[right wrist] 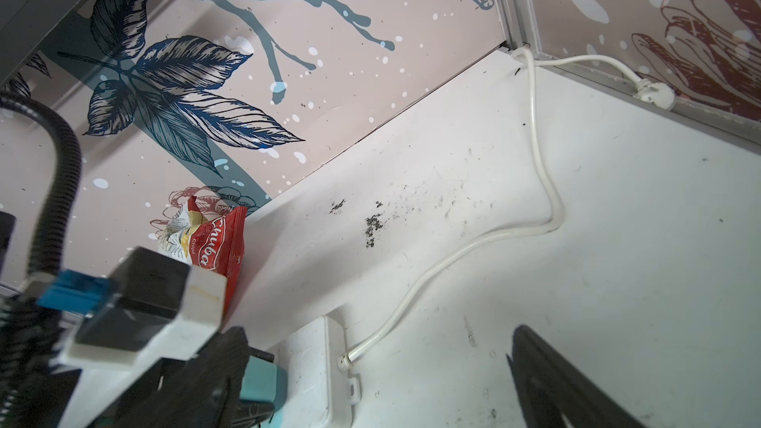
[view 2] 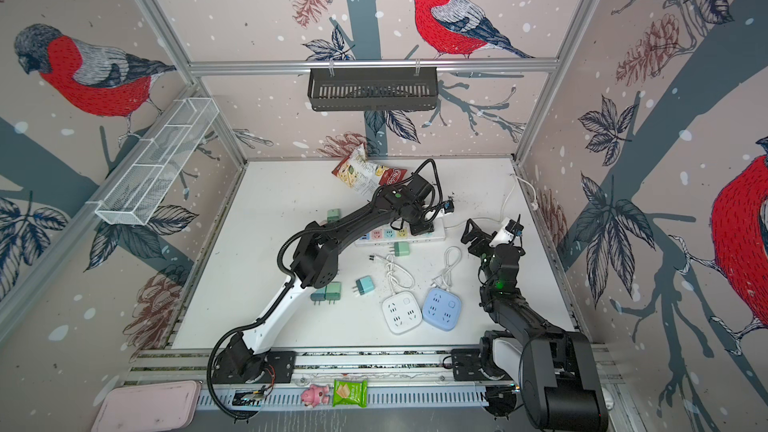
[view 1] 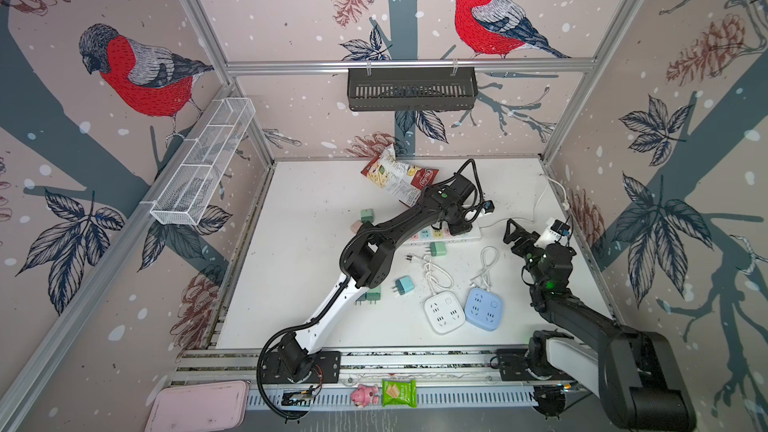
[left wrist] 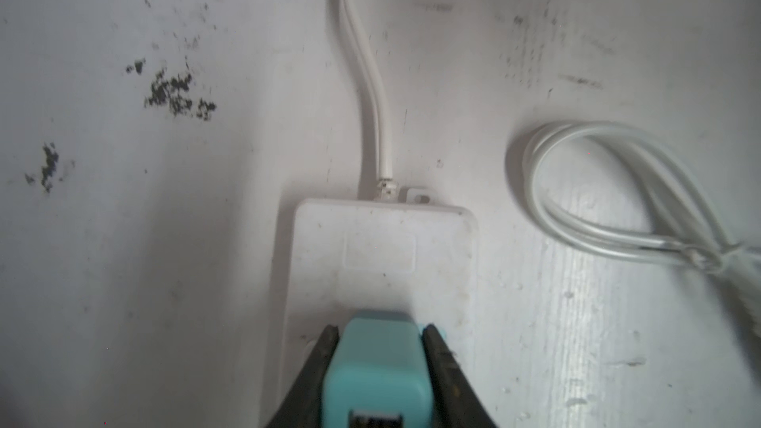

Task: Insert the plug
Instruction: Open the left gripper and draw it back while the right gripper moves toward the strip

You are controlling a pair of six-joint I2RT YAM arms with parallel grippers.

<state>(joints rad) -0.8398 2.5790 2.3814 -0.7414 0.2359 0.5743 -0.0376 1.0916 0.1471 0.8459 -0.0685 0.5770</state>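
The left end effector (left wrist: 381,329) reaches across the white counter (view 1: 307,251) to the right end of a long white power strip with pastel sockets (left wrist: 383,240). It is closed on a small teal plastic plug adapter (left wrist: 379,368), with a black finger lying against each side of the plug. The plug stands upright on the strip's top face, near the end where the strip's white cord (left wrist: 372,88) comes out. The plug's body hides its prongs, so I cannot tell whether they are seated in a socket. The cord runs over the counter to the far right corner, where it ends in a white wall plug (right wrist: 654,92) lying against the right wall.

The right end effector (view 1: 510,231) hangs above the counter just right of the strip's end. Its jaws are spread wide and hold nothing.

Nearer than the strip lie a white square socket cube (view 1: 444,311) and a light blue square socket cube (view 1: 482,309). They sit side by side, each with a looped white lead. Other adapters lie loose on the counter. A green one (view 1: 437,248) is just near of the strip, and a teal one (view 1: 404,285) is left of the white cube. A crumpled red and white snack bag (view 1: 399,178) lies at the far edge, behind the left arm.
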